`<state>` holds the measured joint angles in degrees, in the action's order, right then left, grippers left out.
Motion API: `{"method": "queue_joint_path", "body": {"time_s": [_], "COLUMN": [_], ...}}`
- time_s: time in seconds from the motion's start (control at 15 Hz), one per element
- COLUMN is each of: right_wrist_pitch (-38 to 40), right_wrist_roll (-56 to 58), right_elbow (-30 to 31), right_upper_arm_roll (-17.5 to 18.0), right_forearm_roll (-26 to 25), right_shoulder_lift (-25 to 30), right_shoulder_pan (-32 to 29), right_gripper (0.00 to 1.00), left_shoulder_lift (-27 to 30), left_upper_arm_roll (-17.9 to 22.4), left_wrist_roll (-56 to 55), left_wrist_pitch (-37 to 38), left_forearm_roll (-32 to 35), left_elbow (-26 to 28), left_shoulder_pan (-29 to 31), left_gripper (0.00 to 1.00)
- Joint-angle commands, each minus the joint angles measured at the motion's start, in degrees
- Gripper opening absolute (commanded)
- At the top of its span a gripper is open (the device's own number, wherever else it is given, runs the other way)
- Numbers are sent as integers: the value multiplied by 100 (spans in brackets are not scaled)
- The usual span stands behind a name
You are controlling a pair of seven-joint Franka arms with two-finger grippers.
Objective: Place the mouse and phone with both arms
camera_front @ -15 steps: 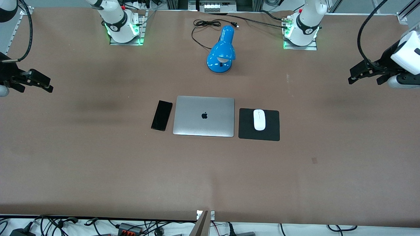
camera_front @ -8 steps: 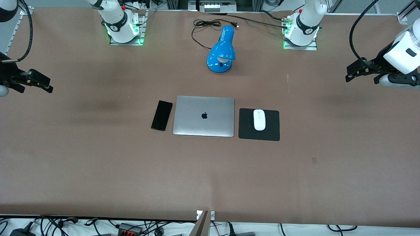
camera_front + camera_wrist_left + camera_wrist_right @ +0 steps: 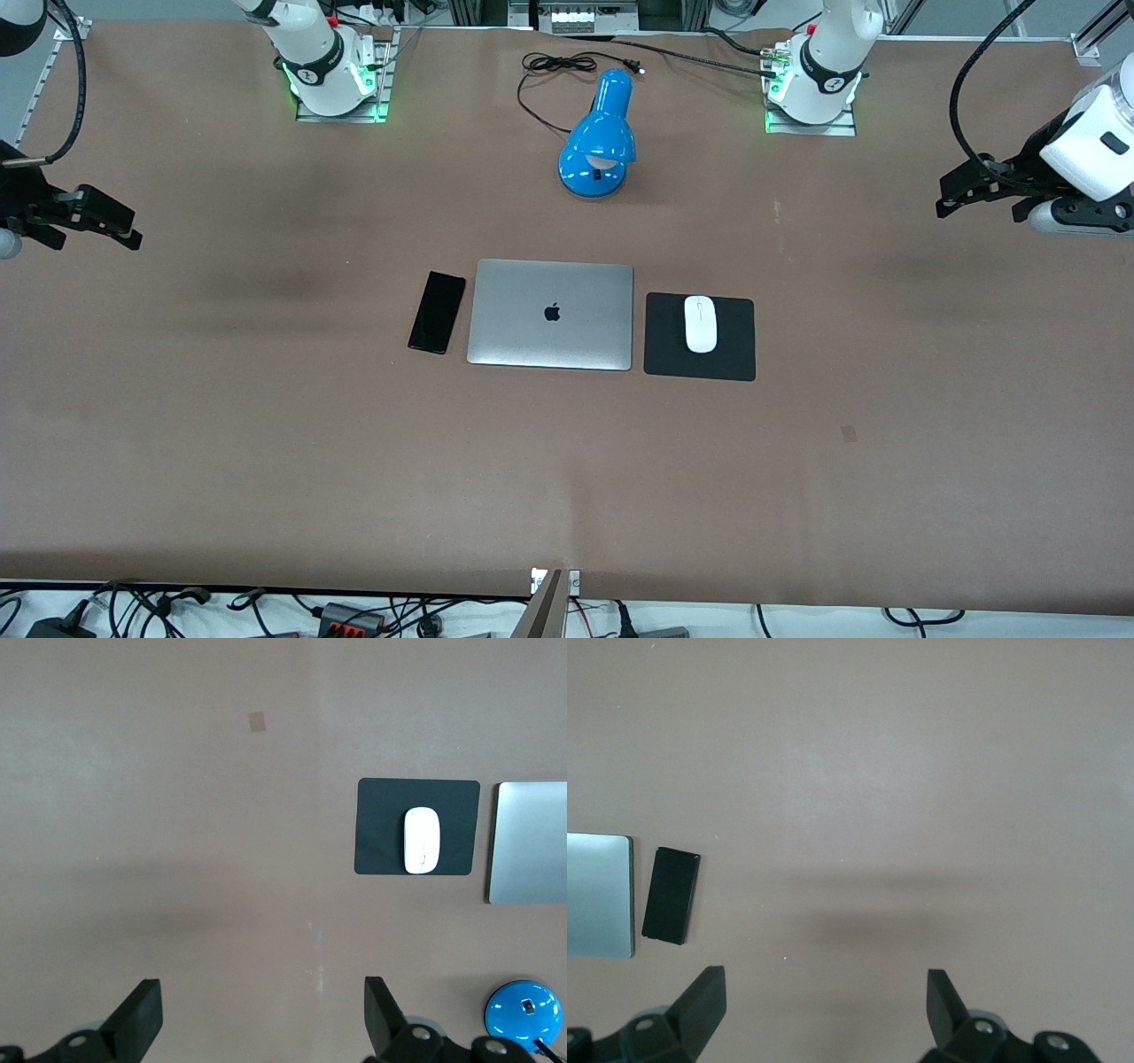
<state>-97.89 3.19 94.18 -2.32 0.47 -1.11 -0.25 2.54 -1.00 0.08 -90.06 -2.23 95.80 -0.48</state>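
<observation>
The white mouse (image 3: 700,323) lies on a square black mouse pad (image 3: 735,354) beside a closed silver laptop (image 3: 550,314); it also shows in the left wrist view (image 3: 422,840). The black phone (image 3: 437,312) lies flat on the table at the laptop's other edge, and shows in the right wrist view (image 3: 671,895). My left gripper (image 3: 948,199) is open and empty, up over the left arm's end of the table. My right gripper (image 3: 128,229) is open and empty, up over the right arm's end. In the wrist views, the left gripper (image 3: 263,1019) and right gripper (image 3: 826,1010) have jaws wide apart.
A blue desk lamp (image 3: 600,137) lies farther from the front camera than the laptop, its black cord (image 3: 554,66) coiled near the arm bases. The brown table (image 3: 567,478) stretches wide around the laptop group.
My left gripper shifted slightly toward the middle of the table and up, then eased back a little. The right arm, mouse and phone have not moved.
</observation>
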Motion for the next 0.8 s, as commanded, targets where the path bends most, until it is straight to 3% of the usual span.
{"method": "queue_joint_path", "body": {"time_s": [0.0, 0.73], "right_wrist_pitch": [-2, 42], "right_wrist_roll": [-38, -47], "right_elbow": [56, 276], "right_upper_arm_roll": [363, 337], "right_forearm_roll": [-56, -30], "right_shoulder_lift": [111, 296], "right_shoulder_pan": [-326, -326], "right_gripper": [100, 100], "left_shoulder_lift": [-17, -52], "left_upper_arm_roll": [30, -40], "left_wrist_roll": [-43, -52], "left_wrist_pitch": [111, 120], "left_forearm_roll": [109, 109], "left_elbow": [-114, -185], "left_shoulder_pan": [-40, -40], "left_gripper": [100, 100]}}
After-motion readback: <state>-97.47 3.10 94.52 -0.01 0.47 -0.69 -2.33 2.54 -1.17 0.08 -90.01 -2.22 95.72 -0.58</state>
